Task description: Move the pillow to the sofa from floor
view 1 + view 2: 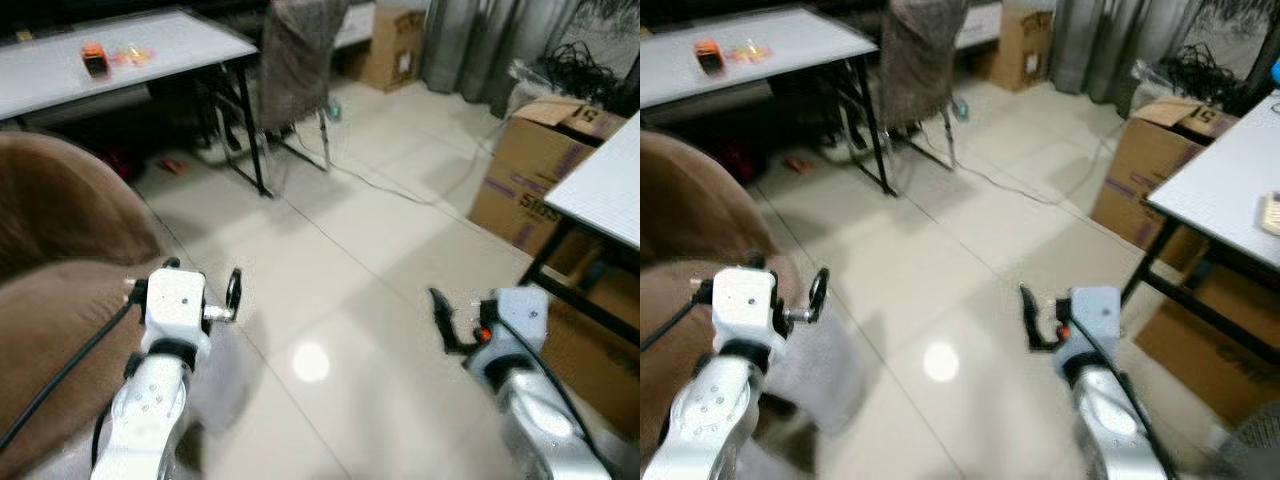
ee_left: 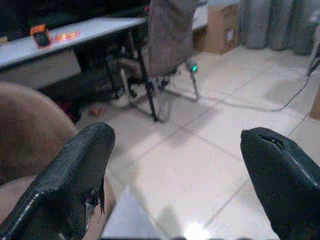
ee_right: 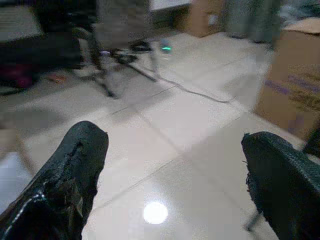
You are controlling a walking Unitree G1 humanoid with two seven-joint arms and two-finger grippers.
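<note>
The brown sofa (image 1: 60, 300) curves along my left side. A pale grey, flat, soft-looking thing (image 1: 825, 375), which may be the pillow, lies on the tiled floor against the sofa's front, partly hidden under my left arm; it also shows as a light patch (image 2: 127, 215) in the left wrist view. My left gripper (image 1: 205, 280) hovers above it beside the sofa, its fingers (image 2: 85, 165) spread wide and holding nothing. My right gripper (image 1: 445, 315) is held over bare floor to the right, its fingers (image 3: 75, 165) also wide apart and holding nothing.
A white table (image 1: 150, 45) with an orange object (image 1: 94, 60) stands at the back left, next to a cloth-draped chair (image 1: 300, 60). A cable (image 1: 390, 185) runs across the floor. Cardboard boxes (image 1: 535, 170) and a second white table (image 1: 610, 185) crowd the right.
</note>
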